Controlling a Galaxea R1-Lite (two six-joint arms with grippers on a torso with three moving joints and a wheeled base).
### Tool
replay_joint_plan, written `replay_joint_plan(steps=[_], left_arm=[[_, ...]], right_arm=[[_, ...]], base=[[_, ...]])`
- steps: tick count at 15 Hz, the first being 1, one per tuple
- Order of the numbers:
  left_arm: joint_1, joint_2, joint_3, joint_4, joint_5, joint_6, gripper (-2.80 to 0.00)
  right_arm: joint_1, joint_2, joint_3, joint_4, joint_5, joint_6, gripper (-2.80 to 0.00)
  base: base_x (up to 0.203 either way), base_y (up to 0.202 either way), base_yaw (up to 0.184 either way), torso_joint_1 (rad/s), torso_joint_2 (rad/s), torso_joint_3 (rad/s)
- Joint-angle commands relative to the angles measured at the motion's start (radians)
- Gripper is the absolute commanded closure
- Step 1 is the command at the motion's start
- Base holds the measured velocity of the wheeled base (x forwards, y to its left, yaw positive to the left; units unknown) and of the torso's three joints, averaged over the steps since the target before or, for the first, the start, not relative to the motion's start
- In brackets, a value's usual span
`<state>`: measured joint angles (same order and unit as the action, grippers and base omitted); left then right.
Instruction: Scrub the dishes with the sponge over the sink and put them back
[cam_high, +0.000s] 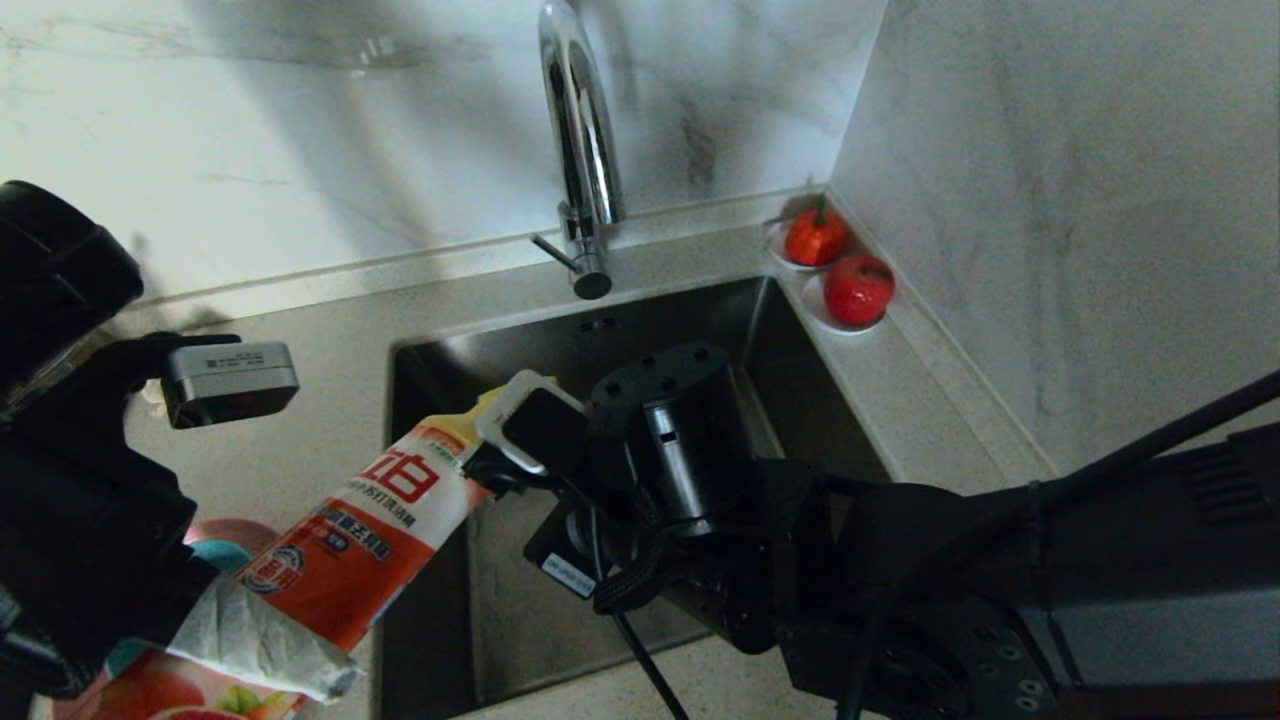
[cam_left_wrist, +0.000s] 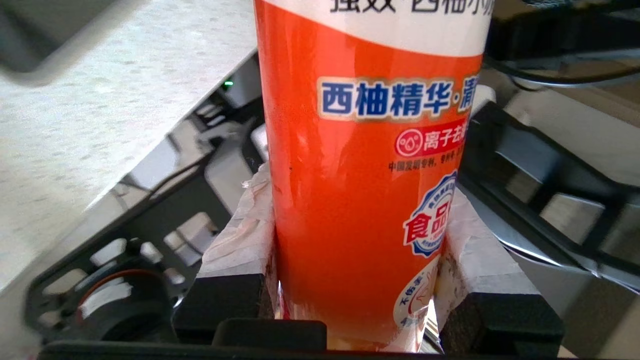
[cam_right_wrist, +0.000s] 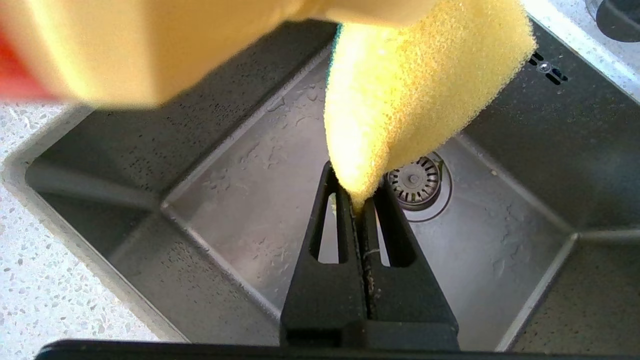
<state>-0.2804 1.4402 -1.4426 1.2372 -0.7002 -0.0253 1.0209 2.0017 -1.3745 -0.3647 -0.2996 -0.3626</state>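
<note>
Right gripper (cam_right_wrist: 361, 202) clenched on the sponge (cam_right_wrist: 425, 90) by one thin corner over the sink (cam_right_wrist: 240, 200); left gripper (cam_left_wrist: 357, 280) grasps the detergent bottle (cam_left_wrist: 370, 175); soft, compressible foam, better gripped mid-body.

Left gripper (cam_left_wrist: 357, 295) low at the left, taped fingers (cam_left_wrist: 240, 250) clamped. Right arm reaches in from the right; right gripper (cam_right_wrist: 361, 200) pinched shut.

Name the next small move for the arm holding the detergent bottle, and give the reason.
Probably tip the detergent bottle a little further so its cap meets the sponge. The left gripper clamps the bottle, already angled toward the sink, where the right gripper pinches the sponge above the basin.
</note>
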Motion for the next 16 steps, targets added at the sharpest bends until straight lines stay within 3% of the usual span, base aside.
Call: replay_joint_plan(steps=[1,6,12,14,16], left_arm=[[0.007,0.003,-0.007,0.008,0.001,-0.002,0.0],[0.009,-0.004,0.069,-0.03,0.004,0.032,0.0],[0.038,-0.046,0.342,-0.5,0.017,0.052,0.0],[0.069,-0.049,0.363,-0.546,0.086,0.05,0.0],[0.116,-0.049,0.365,-0.592,0.109,0.05,0.0]], right_arm=[[0.001,0.0,-0.002,-0.002,-0.001,-0.002,0.0],[-0.001,-0.004,-0.002,-0.002,-0.003,-0.004,0.0],[-0.016,-0.024,0.007,-0.001,-0.003,-0.007,0.0],[-0.016,-0.025,0.014,-0.001,-0.003,-0.006,0.0],[-0.016,-0.029,0.017,-0.001,-0.003,-0.007,0.0]], base=[[0.0,0.0,0.0,0.0,0.0,0.0],[0.0,0.0,0.0,0.0,0.0,0.0],[0.0,0.0,0.0,0.0,0.0,0.0],[0.0,0.0,0.0,0.0,0.0,0.0],[0.0,0.0,0.0,0.0,0.0,0.0]])
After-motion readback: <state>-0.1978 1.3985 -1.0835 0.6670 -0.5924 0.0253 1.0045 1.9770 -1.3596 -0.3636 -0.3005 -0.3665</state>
